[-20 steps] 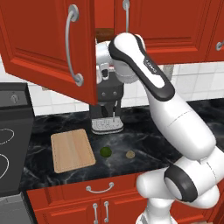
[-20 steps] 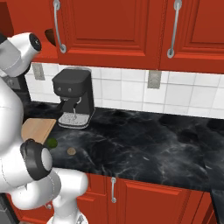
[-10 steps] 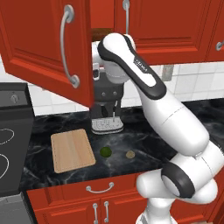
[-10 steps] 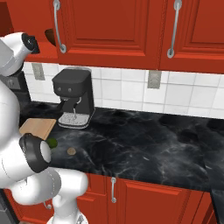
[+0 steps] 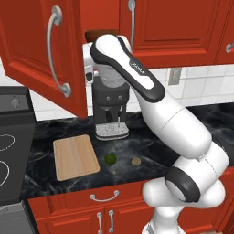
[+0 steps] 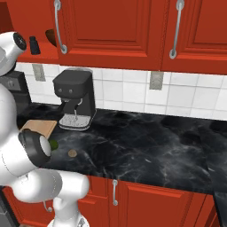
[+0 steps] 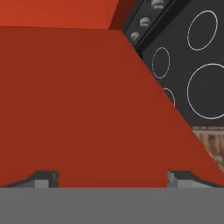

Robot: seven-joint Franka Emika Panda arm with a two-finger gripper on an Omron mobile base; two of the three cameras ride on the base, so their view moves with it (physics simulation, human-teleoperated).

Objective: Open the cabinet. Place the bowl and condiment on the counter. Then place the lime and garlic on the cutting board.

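The cabinet's left door [image 5: 32, 50] stands swung out towards me, and its right door [image 5: 173, 27] is shut. My gripper [image 5: 88, 74] is just behind the open door's edge, open, with nothing between its fingers [image 7: 43, 178]. The door's red inner face [image 7: 87, 100] is close in front of them. Inside the cabinet sit the brown bowl [image 5: 100, 33] and the dark condiment [image 6: 34, 45]. On the black counter [image 5: 183, 123] lie the lime [image 5: 110, 158] and the garlic [image 5: 135, 161], right of the cutting board [image 5: 75, 156].
A black coffee machine [image 5: 109, 109] stands at the back of the counter under the open cabinet, below my hand. A stove [image 5: 9, 151] borders the counter on the left. More red wall cabinets [image 6: 190, 26] run to the right. The counter's right stretch [image 6: 155, 146] is bare.
My hand has moved left along the cabinet front, and the left door has swung further out. The gripper stayed open.
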